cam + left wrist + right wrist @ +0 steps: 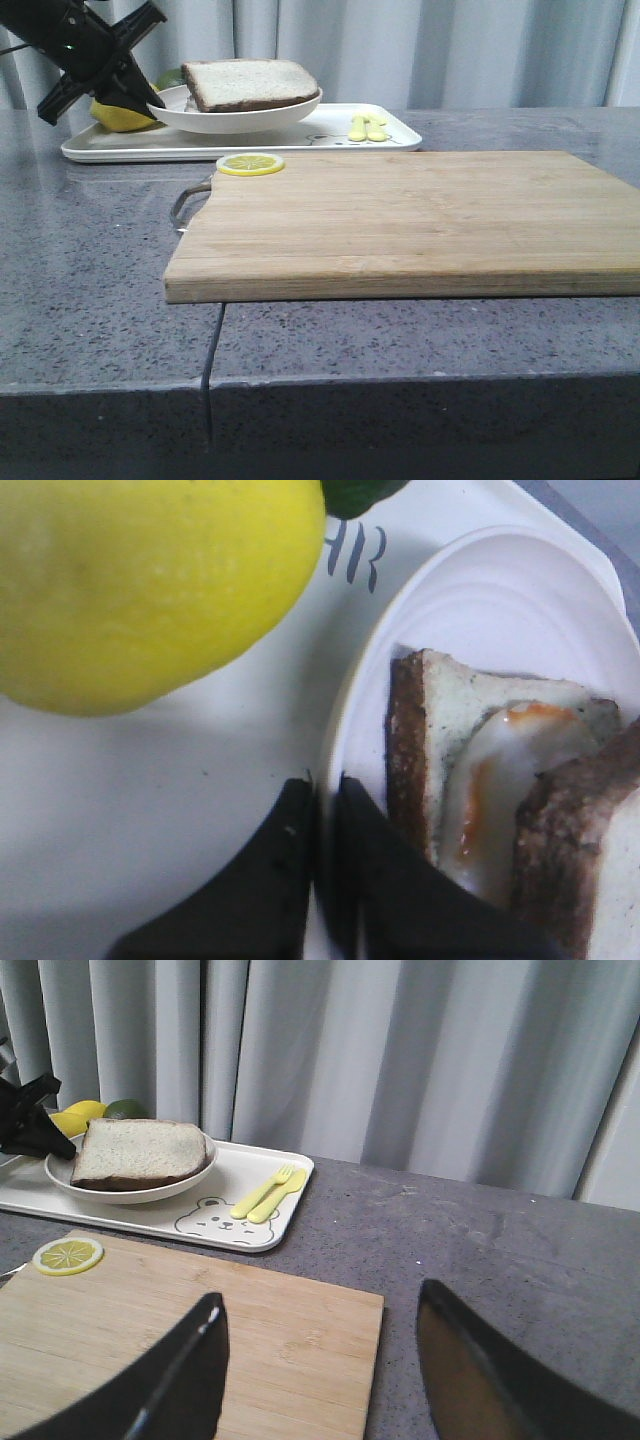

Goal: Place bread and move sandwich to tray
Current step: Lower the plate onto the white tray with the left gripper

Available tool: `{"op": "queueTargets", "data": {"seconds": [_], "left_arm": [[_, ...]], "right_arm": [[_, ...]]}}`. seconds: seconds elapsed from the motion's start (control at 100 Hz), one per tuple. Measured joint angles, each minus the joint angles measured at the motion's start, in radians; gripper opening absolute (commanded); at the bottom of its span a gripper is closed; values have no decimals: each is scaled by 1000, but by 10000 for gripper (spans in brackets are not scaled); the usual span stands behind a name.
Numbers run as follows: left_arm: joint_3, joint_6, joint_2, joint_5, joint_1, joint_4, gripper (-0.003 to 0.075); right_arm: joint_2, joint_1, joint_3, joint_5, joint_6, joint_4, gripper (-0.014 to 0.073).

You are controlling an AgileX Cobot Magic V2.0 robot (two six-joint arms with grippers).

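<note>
The sandwich sits on a round white plate (240,118) held just over the white bear tray (330,135) at the back left. The thick bread (250,82) lies on top. In the left wrist view the fried egg (510,770) shows between the lower slice (440,690) and the top bread (600,830). My left gripper (150,98) is shut on the plate's left rim (322,790), one finger inside and one outside. My right gripper (320,1305) is open and empty, above the right end of the wooden board (250,1350). It is out of the front view.
A lemon (120,118) and a green fruit (170,78) lie on the tray next to my left gripper. A yellow fork and spoon (367,127) lie on the tray's right part. A lemon slice (250,164) sits on the board's (400,220) far left corner. Curtains hang behind.
</note>
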Motion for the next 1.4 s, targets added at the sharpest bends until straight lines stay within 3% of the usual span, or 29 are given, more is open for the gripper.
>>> {"op": "queueTargets", "data": {"seconds": [1.4], "left_arm": [[0,-67,2,-19,-18,82,-20]], "right_arm": [[0,0,0,0,0,0,425]]}}
